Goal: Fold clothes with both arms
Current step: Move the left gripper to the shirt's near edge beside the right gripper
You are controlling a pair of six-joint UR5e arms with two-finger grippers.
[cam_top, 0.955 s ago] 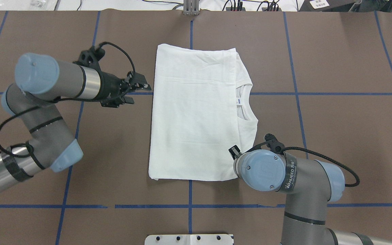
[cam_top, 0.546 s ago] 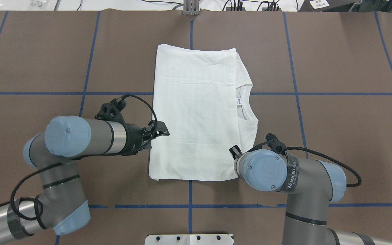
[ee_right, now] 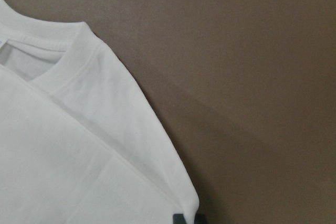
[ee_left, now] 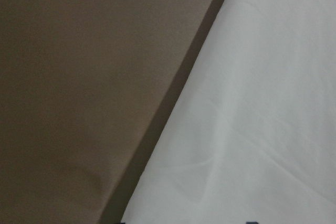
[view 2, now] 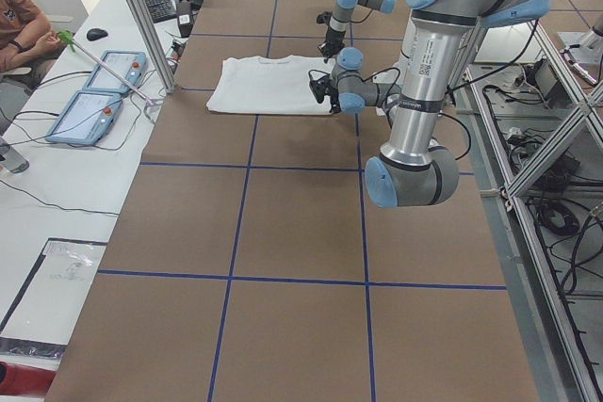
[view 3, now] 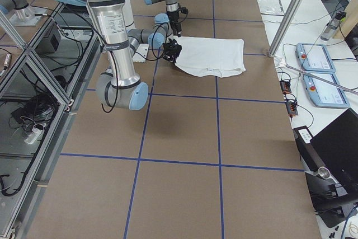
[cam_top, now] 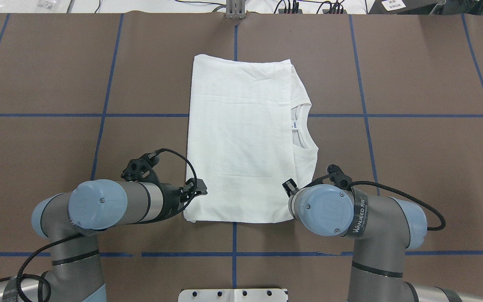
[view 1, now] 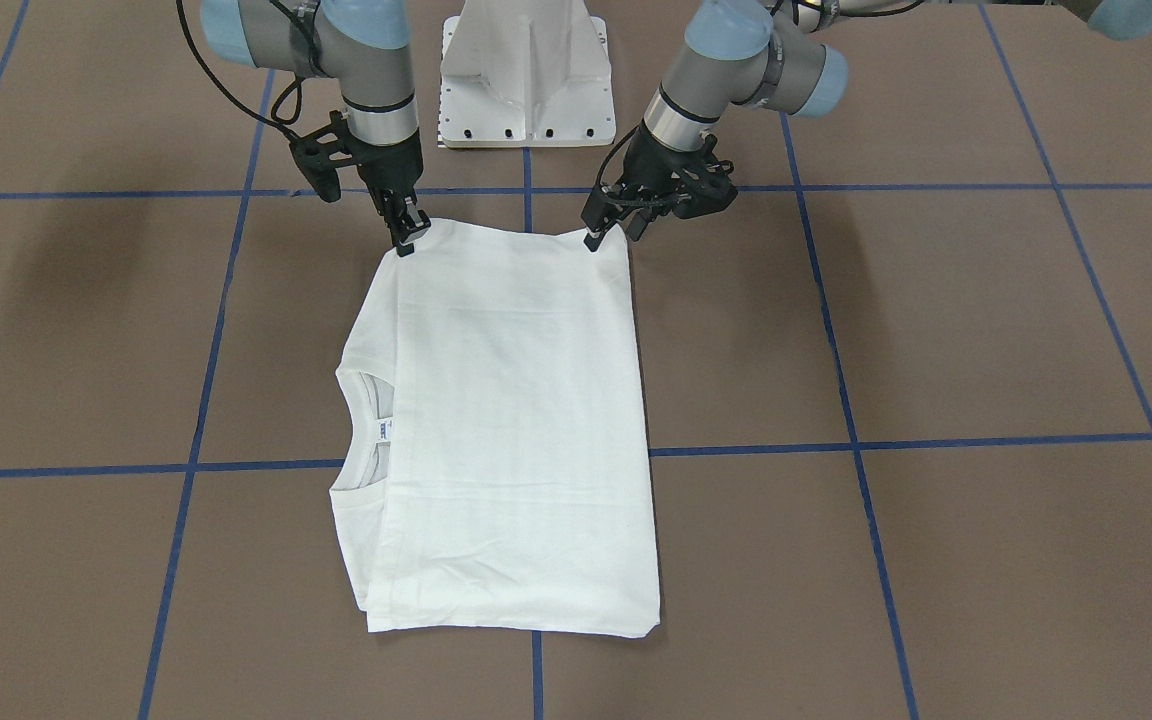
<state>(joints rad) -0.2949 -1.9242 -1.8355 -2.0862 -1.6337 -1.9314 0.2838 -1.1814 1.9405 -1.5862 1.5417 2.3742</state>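
White cotton, the T-shirt point(cam_top: 241, 138) lies flat in the middle of the brown table point(cam_top: 413, 167), folded into a long rectangle that runs from the near side to the far side. Its ribbed collar point(cam_top: 305, 126) opens toward the right, where a narrow strip of the lower layer shows beyond the folded top layer. The small neck label point(cam_top: 292, 124) sits just inside that edge. No printed text shows on the upper face.

Both arms reach the shirt's near edge, the one closest to the robot's base. The left gripper point(view 1: 614, 236) is at the near left corner with its fingers apart: one fingertip is on the near edge and the other is just beyond the corner, over bare table. The left wrist camera shows the shirt's side edge running diagonally, with two dark tips well apart at the bottom of the view.

The right gripper point(view 1: 405, 244) points down at the near right corner, fingers drawn together and pinched on the cloth there. The right wrist camera shows that rounded corner just beside one dark fingertip.

Blue tape lines point(cam_top: 141, 115) cross the table and pass under the shirt.
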